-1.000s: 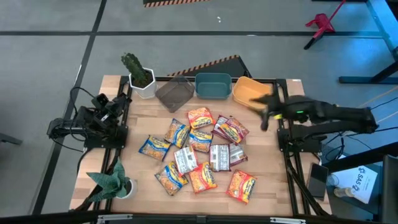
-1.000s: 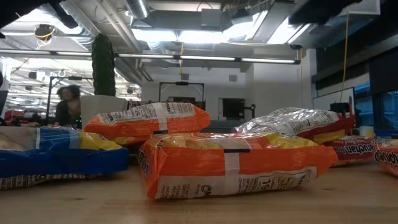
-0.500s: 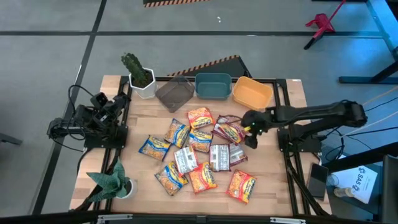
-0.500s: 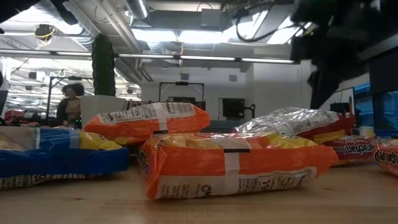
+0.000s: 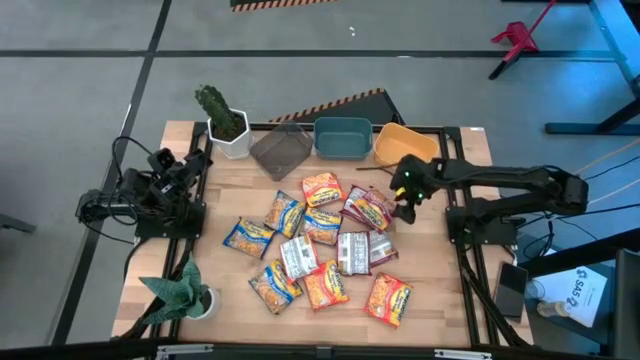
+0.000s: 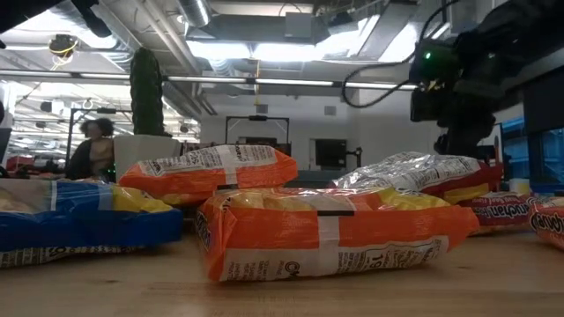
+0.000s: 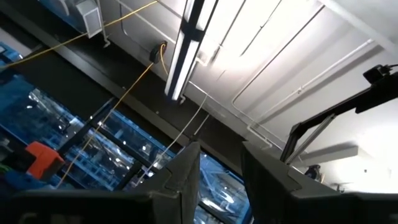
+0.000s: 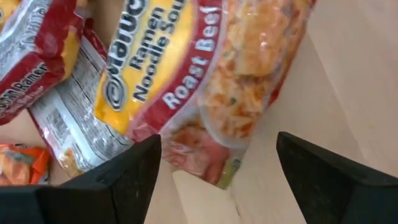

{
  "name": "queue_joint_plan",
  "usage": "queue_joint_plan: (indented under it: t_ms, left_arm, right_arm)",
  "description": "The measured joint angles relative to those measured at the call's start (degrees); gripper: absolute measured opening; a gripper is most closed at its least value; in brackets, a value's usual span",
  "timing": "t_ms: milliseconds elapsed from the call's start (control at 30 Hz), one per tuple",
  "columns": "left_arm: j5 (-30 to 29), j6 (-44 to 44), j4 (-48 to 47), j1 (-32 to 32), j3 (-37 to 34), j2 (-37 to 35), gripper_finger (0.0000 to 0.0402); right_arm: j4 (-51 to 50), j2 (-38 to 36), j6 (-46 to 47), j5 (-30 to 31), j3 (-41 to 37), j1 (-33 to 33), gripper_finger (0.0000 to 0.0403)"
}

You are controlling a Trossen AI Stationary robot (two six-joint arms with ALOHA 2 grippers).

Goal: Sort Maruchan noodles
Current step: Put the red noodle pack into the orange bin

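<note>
Several Maruchan noodle packets lie in a loose pile point(image 5: 320, 245) on the middle of the wooden table, orange, blue-and-yellow, silver and red-maroon, some overlapping. My right gripper point(image 5: 404, 198) hovers open at the pile's right edge, over a red-maroon "Roast Beef" packet point(image 5: 372, 207). In the right wrist view its fingers point(image 8: 118, 180) stand wide on either side of that packet's end point(image 8: 205, 68), apart from it. The low view shows the right gripper point(image 6: 454, 97) above the silver-and-maroon packet point(image 6: 414, 172). My left gripper point(image 7: 221, 186) rests folded at the table's left edge point(image 5: 150, 195), pointing up, slightly open.
Along the far edge stand a grey bin point(image 5: 280, 150), a teal bin point(image 5: 342, 137) and a yellow bin point(image 5: 405, 148). A cactus in a white pot point(image 5: 225, 125) stands at the far left, a leafy plant point(image 5: 180, 290) at the near left. Bare wood lies right of the pile.
My right arm has come down from beside the yellow bin over the red-maroon packets at the pile's right edge. In the low view it dropped in from the upper right. The packets have stayed where they were.
</note>
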Motion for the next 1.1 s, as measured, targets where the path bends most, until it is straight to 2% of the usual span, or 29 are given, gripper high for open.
queue_joint_plan:
  t_ms: [200,433,567,767,1033,1100]
  left_arm:
    - [0.0,-2.4,-2.0,0.0,0.0,0.0,0.0110]
    - [-1.1,-2.5,-2.3,0.0,0.0,0.0,0.0110]
    - [-1.1,-2.5,-2.8,0.0,0.0,0.0,0.0110]
    - [-1.1,-2.5,-2.8,0.0,0.0,0.0,0.0110]
    - [-1.1,-2.1,-2.8,0.0,0.0,0.0,0.0110]
    - [-1.1,-2.1,-2.8,0.0,0.0,0.0,0.0110]
  right_arm:
    - [2.4,4.7,-5.2,-7.5,0.0,-5.8,0.0310]
    - [8.0,8.7,-5.1,-15.0,0.0,-6.2,0.0308]
    - [7.6,10.2,-4.8,-16.6,0.0,-6.2,0.0283]
    - [7.2,13.6,-6.1,-18.1,0.0,-6.2,0.0199]
    - [7.2,15.1,-8.1,-18.8,0.0,-6.2,0.0033]
    - [7.3,14.8,-8.1,-19.4,0.0,-6.2,0.0010]
